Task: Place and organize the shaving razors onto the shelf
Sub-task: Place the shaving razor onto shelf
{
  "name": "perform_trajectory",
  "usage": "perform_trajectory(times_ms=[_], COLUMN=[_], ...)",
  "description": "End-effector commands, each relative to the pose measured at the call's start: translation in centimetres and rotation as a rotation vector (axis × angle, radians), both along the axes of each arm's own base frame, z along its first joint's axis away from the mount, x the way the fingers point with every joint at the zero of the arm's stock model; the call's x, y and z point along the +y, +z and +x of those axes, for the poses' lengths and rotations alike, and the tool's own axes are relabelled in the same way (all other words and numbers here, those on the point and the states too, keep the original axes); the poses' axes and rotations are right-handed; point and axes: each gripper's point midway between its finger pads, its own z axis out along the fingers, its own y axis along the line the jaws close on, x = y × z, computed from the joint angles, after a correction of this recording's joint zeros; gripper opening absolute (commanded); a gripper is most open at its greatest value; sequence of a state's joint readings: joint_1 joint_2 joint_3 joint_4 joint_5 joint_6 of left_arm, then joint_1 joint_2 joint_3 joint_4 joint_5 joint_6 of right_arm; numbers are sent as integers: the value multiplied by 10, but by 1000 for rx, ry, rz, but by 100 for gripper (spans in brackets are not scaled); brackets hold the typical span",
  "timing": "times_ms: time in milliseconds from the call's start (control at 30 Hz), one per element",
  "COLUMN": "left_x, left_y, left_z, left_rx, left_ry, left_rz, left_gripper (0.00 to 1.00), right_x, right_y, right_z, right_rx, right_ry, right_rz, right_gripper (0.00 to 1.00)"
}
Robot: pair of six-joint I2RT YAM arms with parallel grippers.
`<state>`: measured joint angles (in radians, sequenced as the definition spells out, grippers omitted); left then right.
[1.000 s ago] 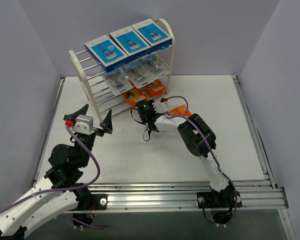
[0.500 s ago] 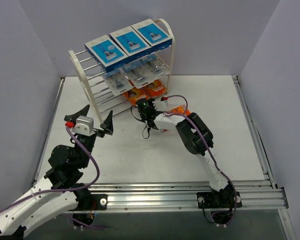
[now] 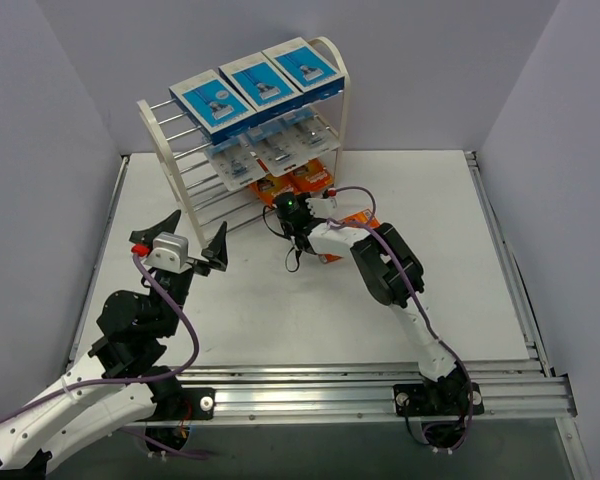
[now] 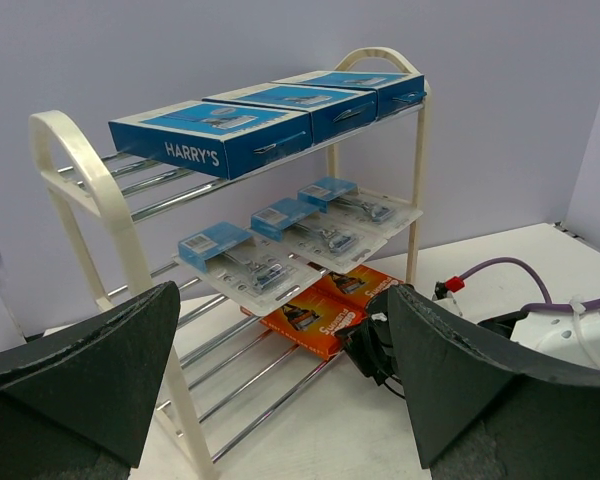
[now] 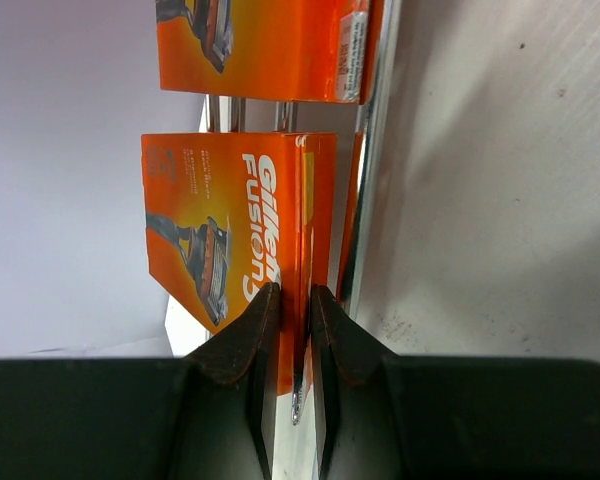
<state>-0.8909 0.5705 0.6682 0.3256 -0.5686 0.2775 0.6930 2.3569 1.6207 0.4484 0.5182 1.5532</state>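
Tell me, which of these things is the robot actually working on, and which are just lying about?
In the job:
- shelf
- blue boxes
- blister packs
- orange packs
- right gripper, pinching one orange pack

Just there:
- table
- rail
- purple cable
- left gripper, open, holding nothing
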Motion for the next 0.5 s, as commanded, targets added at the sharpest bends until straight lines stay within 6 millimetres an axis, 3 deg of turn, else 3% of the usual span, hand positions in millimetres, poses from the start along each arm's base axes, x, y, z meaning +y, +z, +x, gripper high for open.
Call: perform_trajectory(times_ms=[0, 467], left_x=[4, 2], left_y=[15, 15], left_z=[-4, -6], left_rx=[-43, -46], left_ry=[2, -7], left_rz=[-34, -33], left_gripper=[94, 94], right_x=[0, -5], right_y=[20, 20], right_z=[15, 16], right_rx=[-49, -49], right_ry=[-36, -54], right_rz=[33, 37], right_gripper=[0, 1])
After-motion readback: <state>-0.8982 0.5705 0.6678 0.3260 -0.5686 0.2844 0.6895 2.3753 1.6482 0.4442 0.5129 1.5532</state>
